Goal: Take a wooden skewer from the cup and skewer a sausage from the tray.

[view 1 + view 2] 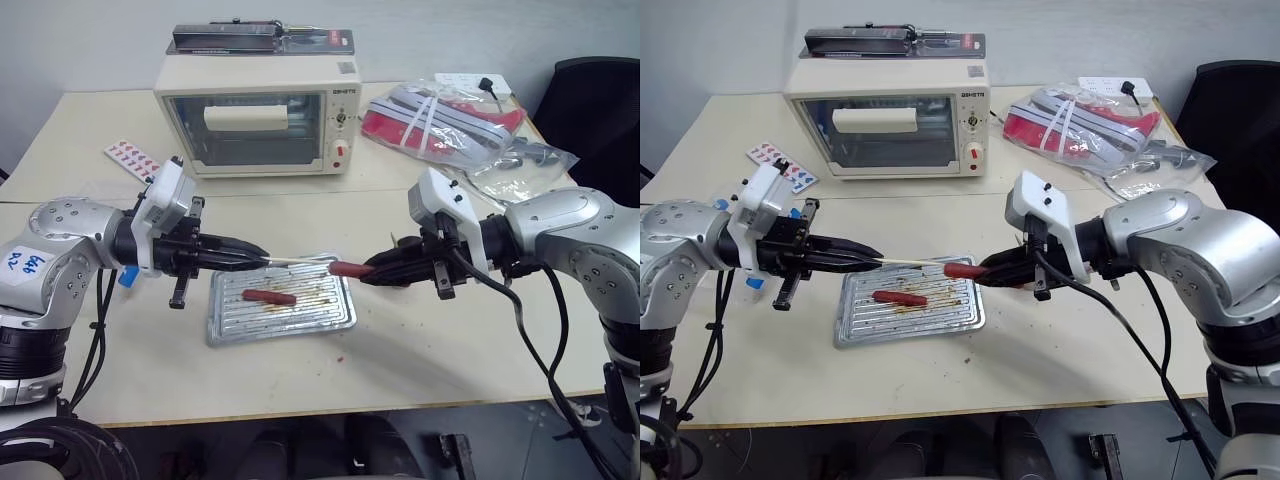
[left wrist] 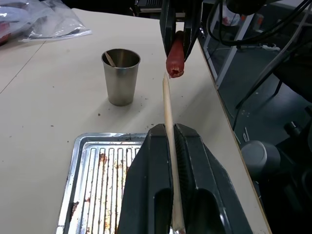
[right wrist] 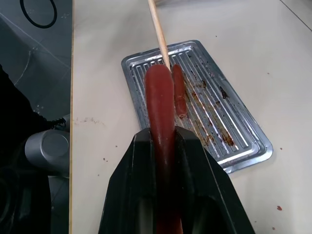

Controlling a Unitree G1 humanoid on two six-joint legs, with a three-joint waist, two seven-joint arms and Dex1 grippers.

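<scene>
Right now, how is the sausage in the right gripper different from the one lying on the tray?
The held sausage is off the tray, clamped in the right gripper above the tray's edge; the other sausage lies flat on the tray. The held one has the wooden skewer, gripped by the left gripper, pointing at its free end; the lying one has nothing touching it. Both are reddish-brown and slim.

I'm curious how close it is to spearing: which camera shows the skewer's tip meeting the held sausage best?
The left wrist view: the wooden skewer runs up from the left gripper to the end of the sausage in the right gripper. The eye views show it small, side-on; the right wrist view hides its tip behind the sausage.
</scene>
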